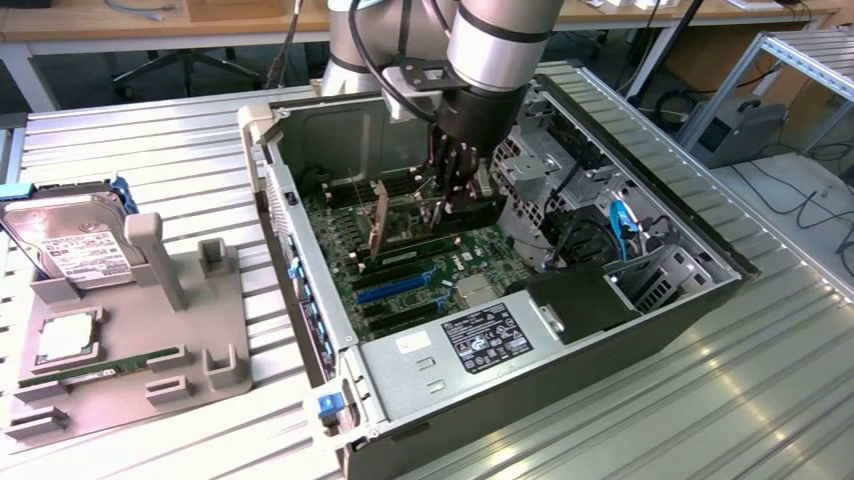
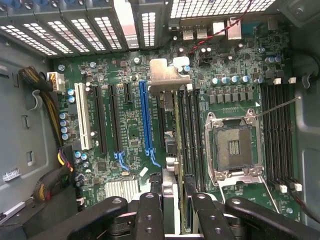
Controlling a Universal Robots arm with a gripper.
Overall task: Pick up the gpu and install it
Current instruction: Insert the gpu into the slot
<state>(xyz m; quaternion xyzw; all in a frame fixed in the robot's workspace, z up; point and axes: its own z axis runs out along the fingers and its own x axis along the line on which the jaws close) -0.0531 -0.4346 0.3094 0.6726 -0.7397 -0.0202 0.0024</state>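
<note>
Black multi-finger gripper [image 1: 461,205] inside open grey computer case [image 1: 400,370], clenched on thin flat card with brownish back, the gpu [image 2: 176,150]. Pick-up done. Card stands on edge over green motherboard [image 2: 130,130], beside blue slot [image 2: 146,117]; whether fully seated, cannot tell.

Exterior view high, angled down at the open computer case [image 1: 507,330], wrist view close above its motherboard [image 2: 130,130], shared.
</note>
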